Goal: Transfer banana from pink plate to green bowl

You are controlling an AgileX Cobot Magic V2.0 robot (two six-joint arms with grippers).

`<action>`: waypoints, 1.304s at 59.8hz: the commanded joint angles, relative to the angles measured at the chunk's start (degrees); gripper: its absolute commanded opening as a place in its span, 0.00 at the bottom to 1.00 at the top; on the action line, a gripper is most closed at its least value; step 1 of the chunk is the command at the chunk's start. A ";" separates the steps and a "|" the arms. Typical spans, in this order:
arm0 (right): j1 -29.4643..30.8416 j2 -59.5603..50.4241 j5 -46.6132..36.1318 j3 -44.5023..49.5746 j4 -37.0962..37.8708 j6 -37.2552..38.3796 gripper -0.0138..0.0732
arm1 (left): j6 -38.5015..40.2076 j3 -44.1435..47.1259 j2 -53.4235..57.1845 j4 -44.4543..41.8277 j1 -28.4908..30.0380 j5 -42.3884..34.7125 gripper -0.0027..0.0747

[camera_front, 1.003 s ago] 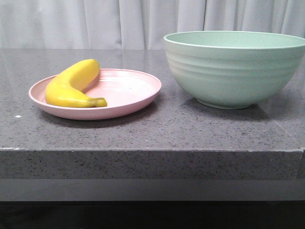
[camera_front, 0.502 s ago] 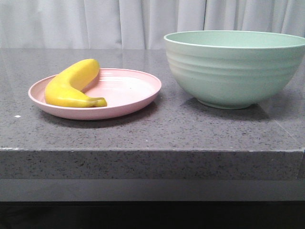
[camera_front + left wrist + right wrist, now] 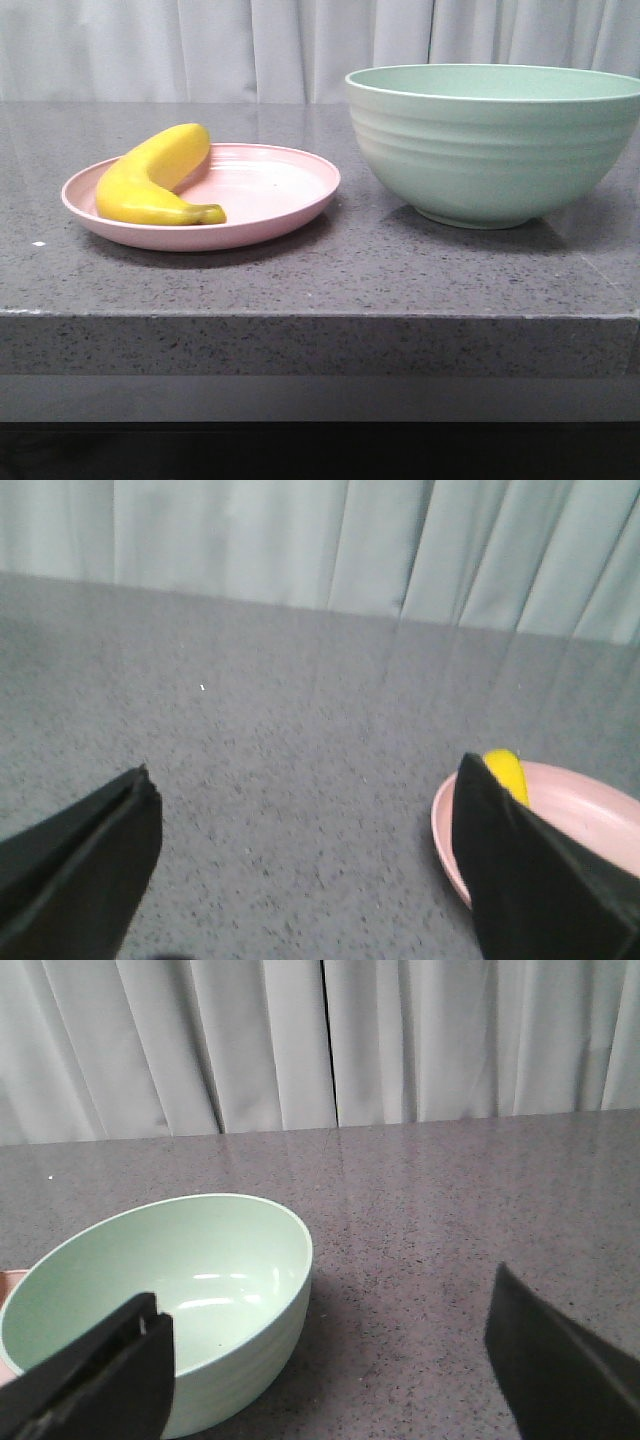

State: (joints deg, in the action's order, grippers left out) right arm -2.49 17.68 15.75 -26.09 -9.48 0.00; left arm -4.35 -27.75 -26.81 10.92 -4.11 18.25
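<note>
The yellow banana (image 3: 150, 180) lies on the left part of the pink plate (image 3: 270, 205), on the left of the grey stone table. The mint-green bowl (image 3: 490, 145) stands to the right of the plate and is empty inside, as the right wrist view shows (image 3: 160, 1280). No gripper shows in the front view. My left gripper (image 3: 305, 780) is open and empty above the bare table, to the left of the plate (image 3: 580, 810); the banana's tip (image 3: 508, 772) peeks from behind one finger. My right gripper (image 3: 325, 1305) is open and empty by the bowl's right side.
The grey speckled table (image 3: 320, 280) ends in a thick front edge. White curtains (image 3: 200, 50) hang behind it.
Nothing has visibly changed in the front view; banana, plate and bowl stay where they were.
</note>
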 commanded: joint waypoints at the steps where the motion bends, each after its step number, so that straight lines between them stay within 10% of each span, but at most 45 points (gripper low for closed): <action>1: 0.14 0.85 -3.93 -1.92 0.48 -0.32 0.90 | -0.83 -5.03 -5.64 0.83 -2.68 0.16 0.78; 28: 0.14 0.85 -3.87 -1.92 0.48 -0.32 0.90 | 1.32 -27.85 -42.58 0.83 -22.42 14.30 0.78; 78: 0.14 0.85 -3.67 -1.92 0.48 -0.32 0.90 | 3.84 -37.08 -60.44 2.86 -22.08 14.77 0.78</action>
State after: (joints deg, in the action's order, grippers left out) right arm -2.49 17.68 15.90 -26.09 -9.48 0.00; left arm -1.13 -62.92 -88.25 12.68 -26.30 35.86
